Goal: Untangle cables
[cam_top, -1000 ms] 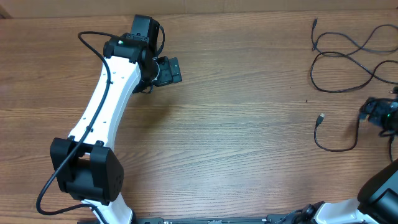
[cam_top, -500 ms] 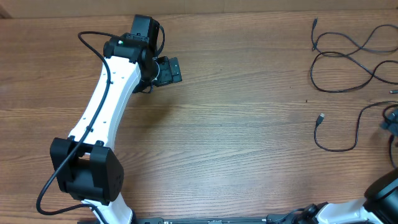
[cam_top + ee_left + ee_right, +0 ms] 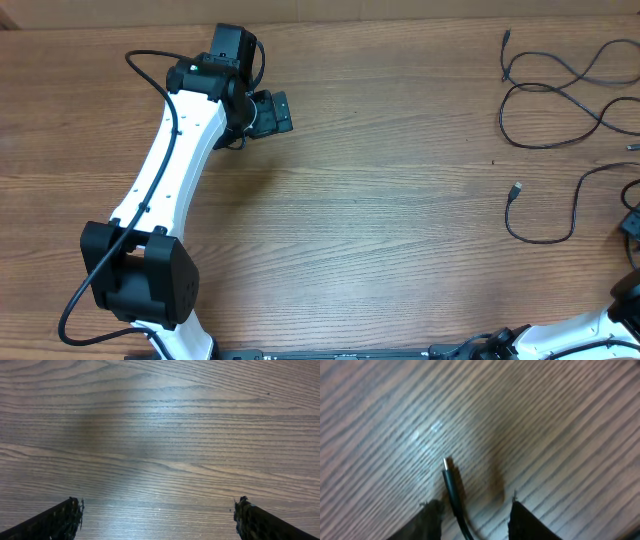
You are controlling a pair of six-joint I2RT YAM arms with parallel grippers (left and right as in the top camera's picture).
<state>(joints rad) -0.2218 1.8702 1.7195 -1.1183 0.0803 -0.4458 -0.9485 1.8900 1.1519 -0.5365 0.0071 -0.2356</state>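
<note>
Cable end lined up for a pinch at the counter's right edge

Overhead: the cables [image 3: 560, 100] are seen spread loosely at the far right of the counter [image 3: 400, 250], with the right claw [image 3: 632, 222] beside them. Left wrist: the left claw [image 3: 159, 512] is held wide apart, empty. Right wrist: a plug end [image 3: 451, 482] lies between half-parted jaws, unclamped. It is best centred before being pinched.

It looks like a robotics lab: a wood-grain surface [image 3: 400, 250], a white-and-black robot arm [image 3: 170, 160] mounted at its edge, thin black cables [image 3: 516, 189] lying loose.
</note>
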